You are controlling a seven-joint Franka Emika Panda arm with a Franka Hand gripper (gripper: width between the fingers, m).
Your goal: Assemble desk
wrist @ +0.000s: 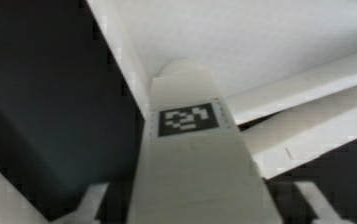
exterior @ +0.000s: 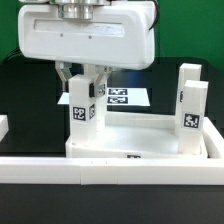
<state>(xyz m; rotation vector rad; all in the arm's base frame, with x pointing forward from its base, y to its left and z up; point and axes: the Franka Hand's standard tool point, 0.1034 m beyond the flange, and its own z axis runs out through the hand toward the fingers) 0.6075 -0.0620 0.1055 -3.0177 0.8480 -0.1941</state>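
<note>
Hand (exterior: 83,90) half-open, fingers (exterior: 68,80) clasping upright tagged leg (exterior: 83,118), standing in tabletop (exterior: 150,140) corner

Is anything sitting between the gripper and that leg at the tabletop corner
Nothing visible. The gripper already straddles the leg, which stands upright at the tabletop's corner on the exterior view's left; the wrist view shows the leg between the fingers.

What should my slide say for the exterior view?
Gripper around a tagged leg standing on the tabletop.
</note>
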